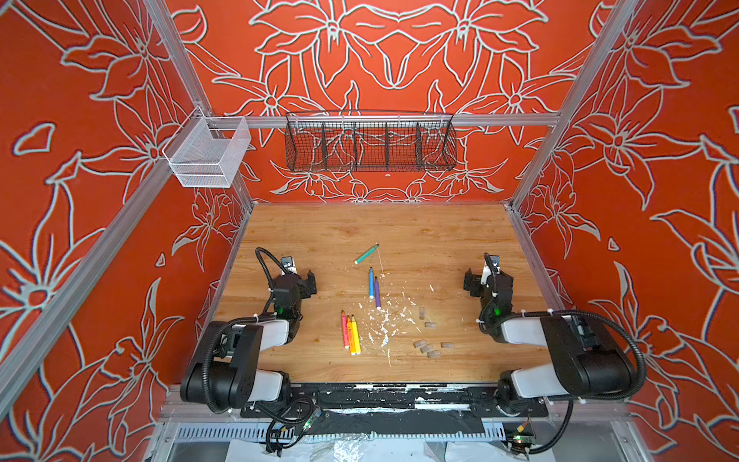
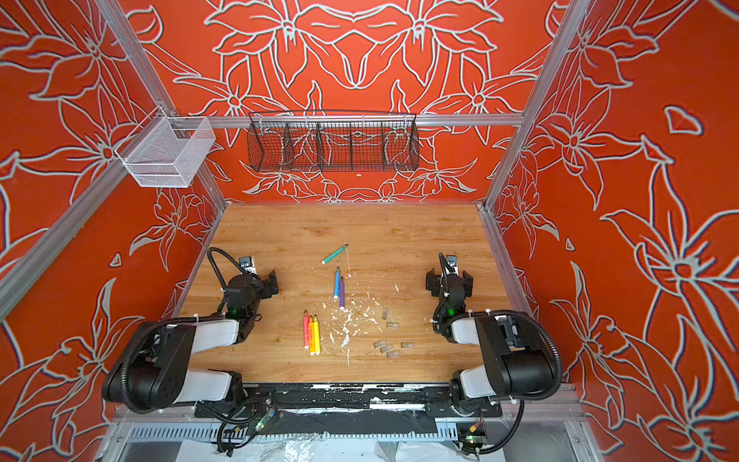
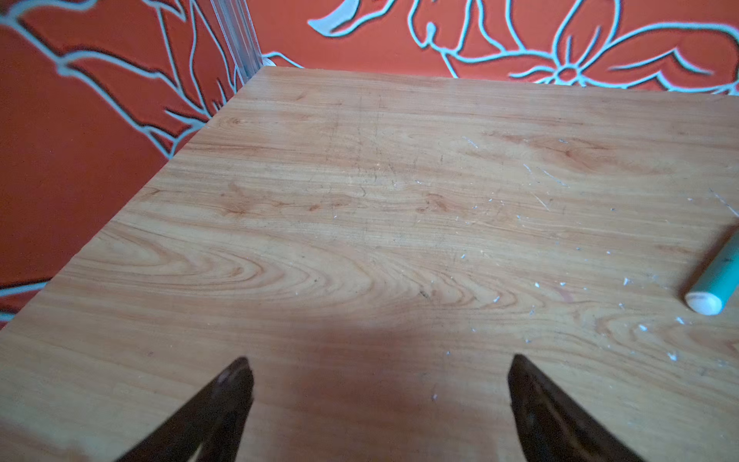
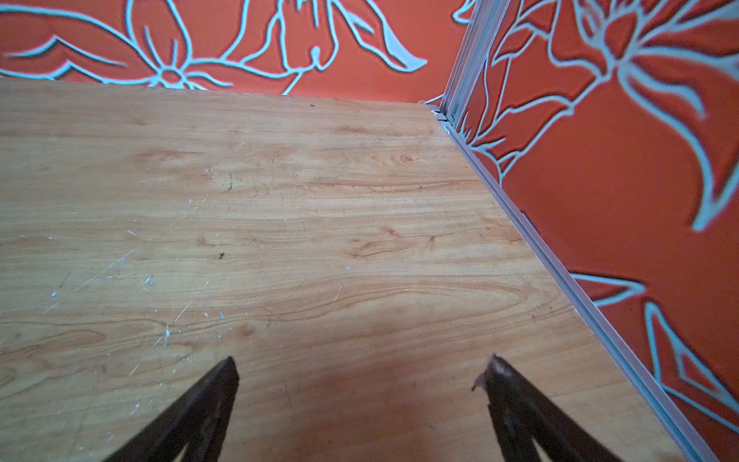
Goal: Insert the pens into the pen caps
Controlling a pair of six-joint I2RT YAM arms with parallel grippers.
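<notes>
In both top views the wooden tabletop (image 1: 400,228) fills the lower middle of the frame, with all six pens lying flat on it and uncapped. The green pen (image 1: 366,254) lies slanted at about the centre of the frame, farthest up; its white end also shows at the edge of the left wrist view. Just below it the blue pen (image 1: 371,283) and the purple pen (image 1: 377,293) lie side by side, nearly straight up and down in the frame, tips toward the top. Lower and to the left, the pink pen (image 1: 344,330), orange pen (image 1: 350,334) and yellow pen (image 1: 355,335) lie tight together in a row, tips also toward the top. The pen caps sit right of centre, apart from every pen: two (image 1: 421,313) near each other higher up, and four (image 1: 426,349) in a loose cluster below them. White flecks (image 1: 384,324) are scattered between the pens and the caps. The left tool (image 3: 380,364) hangs over bare wood at the left of the tabletop, its fingers spread wide with nothing between them. The right tool (image 4: 362,364) hangs over bare wood at the right, likewise spread wide and empty. A black wire basket (image 1: 370,142) and a white mesh basket (image 1: 208,154) hang on the frame rails above.
</notes>
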